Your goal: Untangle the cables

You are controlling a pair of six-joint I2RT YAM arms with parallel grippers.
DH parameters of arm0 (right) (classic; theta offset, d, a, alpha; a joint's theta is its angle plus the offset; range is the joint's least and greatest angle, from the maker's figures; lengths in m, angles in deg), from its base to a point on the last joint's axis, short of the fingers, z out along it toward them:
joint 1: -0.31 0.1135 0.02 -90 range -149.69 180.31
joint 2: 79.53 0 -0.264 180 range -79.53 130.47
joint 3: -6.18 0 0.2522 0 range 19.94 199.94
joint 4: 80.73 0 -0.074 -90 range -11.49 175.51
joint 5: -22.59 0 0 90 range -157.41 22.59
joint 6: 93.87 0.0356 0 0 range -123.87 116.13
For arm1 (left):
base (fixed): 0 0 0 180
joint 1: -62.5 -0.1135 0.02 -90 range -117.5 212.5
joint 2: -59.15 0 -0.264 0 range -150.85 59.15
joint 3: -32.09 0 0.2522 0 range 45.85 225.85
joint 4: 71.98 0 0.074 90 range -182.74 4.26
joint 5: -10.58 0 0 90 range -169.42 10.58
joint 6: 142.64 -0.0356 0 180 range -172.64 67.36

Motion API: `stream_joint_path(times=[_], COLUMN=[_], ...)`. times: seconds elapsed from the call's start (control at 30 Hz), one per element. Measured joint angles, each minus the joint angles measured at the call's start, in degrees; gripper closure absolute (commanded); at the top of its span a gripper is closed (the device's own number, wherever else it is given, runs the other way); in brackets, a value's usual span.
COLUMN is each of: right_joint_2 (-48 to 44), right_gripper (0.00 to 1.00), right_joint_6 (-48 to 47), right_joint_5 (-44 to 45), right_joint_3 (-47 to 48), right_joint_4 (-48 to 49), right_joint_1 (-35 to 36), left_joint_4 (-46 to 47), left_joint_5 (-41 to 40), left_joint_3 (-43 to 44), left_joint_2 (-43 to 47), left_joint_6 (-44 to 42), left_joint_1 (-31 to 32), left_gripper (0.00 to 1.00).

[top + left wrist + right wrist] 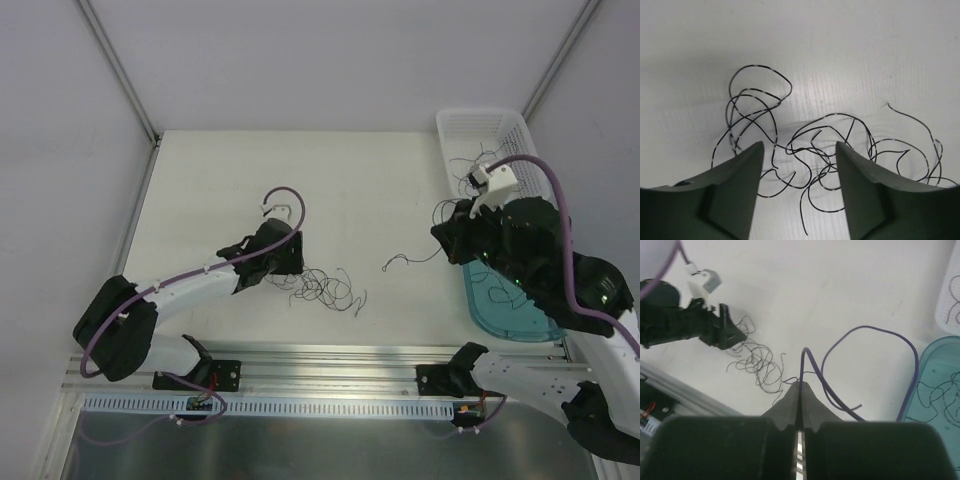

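Two tools: left tool (798, 147) parted above cables (322, 288), right tool (800, 385) pinching one cable (803, 362).

The cables (812, 150) are dark wire with a faint sheen; the table (340, 190) is matt white. The left gripper (799, 146) is matt dark plastic, the basket (455, 125) white plastic, the tray (510, 325) smooth translucent teal.

We've got bare tabletop (380, 190) btwn the left gripper (797, 152) & the white basket (447, 135), esp. the far half. Near side is tighter: the wire tangle (325, 288) sprawls right beside that gripper, partly under its spread jaws. A loose strand (405, 262) crosses the mid gap, pinched in the closed right gripper (800, 385). The right arm (530, 250) hangs over the teal tray (480, 300). Walls (60, 150) hem both sides.
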Motion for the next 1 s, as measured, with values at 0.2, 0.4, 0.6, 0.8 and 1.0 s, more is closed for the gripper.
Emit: stream_joint_path(times=[0.2, 0.4, 0.6, 0.8, 1.0], right_joint_2=[8.44, 15.74, 26.82, 37.22, 51.01], right_gripper=[0.99, 0.99, 0.99, 0.99, 0.99], right_joint_6=[-3.19, -2.99, -1.29, 1.07, 2.82], right_joint_5=[-0.20, -6.91, -12.33, -14.80, -15.56], right_joint_3=[2.47, 4.00, 12.31, 19.61, 26.62], right_joint_4=[4.39, 12.79, 20.68, 30.16, 36.72], right_joint_1=[-10.71, -28.04, -40.81, -51.82, -57.13], left_joint_4=[-8.96, -18.29, -25.53, -25.57, -25.46], left_joint_5=[1.75, 9.18, 15.72, 14.12, 12.28], left_joint_3=[3.10, 8.17, 10.40, 6.25, 1.90], left_joint_2=[6.86, 12.00, 18.18, 26.82, 26.14], left_joint_6=[-0.13, -2.54, -7.80, -13.27, -15.76], left_joint_1=[-5.57, -12.63, -22.58, -25.77, -25.81], left_gripper=[0.02, 0.01, 0.01, 0.01, 0.01])
